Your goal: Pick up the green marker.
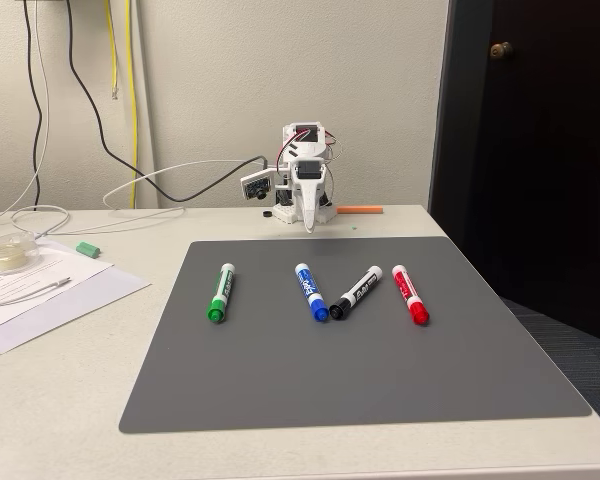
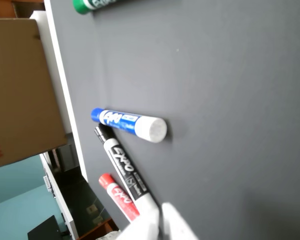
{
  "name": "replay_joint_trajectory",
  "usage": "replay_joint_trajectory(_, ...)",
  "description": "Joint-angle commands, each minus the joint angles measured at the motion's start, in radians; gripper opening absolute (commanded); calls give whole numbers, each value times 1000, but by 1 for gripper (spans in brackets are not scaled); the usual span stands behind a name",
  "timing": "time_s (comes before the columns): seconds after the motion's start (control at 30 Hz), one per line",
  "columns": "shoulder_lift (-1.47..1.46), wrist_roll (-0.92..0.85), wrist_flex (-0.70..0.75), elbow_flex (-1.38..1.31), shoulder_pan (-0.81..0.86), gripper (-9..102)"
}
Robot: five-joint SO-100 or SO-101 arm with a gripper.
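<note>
The bare front edge of the table lies nearest the camera in the fixed view, and on it rests a dark grey mat carrying four dry-erase markers in a row. The green marker lies at the mat's 9 o'clock side, well apart from the others, its green cap towards the camera and its white barrel end pointing away. Towards 3 o'clock from it come the blue marker, then the black marker tilted so its cap nearly meets the blue cap, then the red marker. At 12 o'clock, beyond the mat's far edge, stands the white arm, folded up with its gripper pointing straight down; its jaws look pressed together with nothing between them (the tips read as a single point). An orange pen-like stick lies just beside the base at its 3 o'clock. Papers and a tape roll sit off the mat at 9 o'clock, with a small pale-green piece near them. In the wrist view the green marker barely enters at 11 o'clock, while the blue marker, black marker and red marker lie lower, and the white fingertips enter at 6 o'clock.
</note>
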Motion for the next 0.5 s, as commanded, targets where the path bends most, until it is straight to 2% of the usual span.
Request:
replay_joint_trajectory(0.0, 6, 5, 2, -6, -3, 0)
replay_joint_trajectory(0.3, 6, 2, -3, -6, 2, 0)
replay_joint_trajectory(0.47, 5, -80, -104, -20, -2, 0)
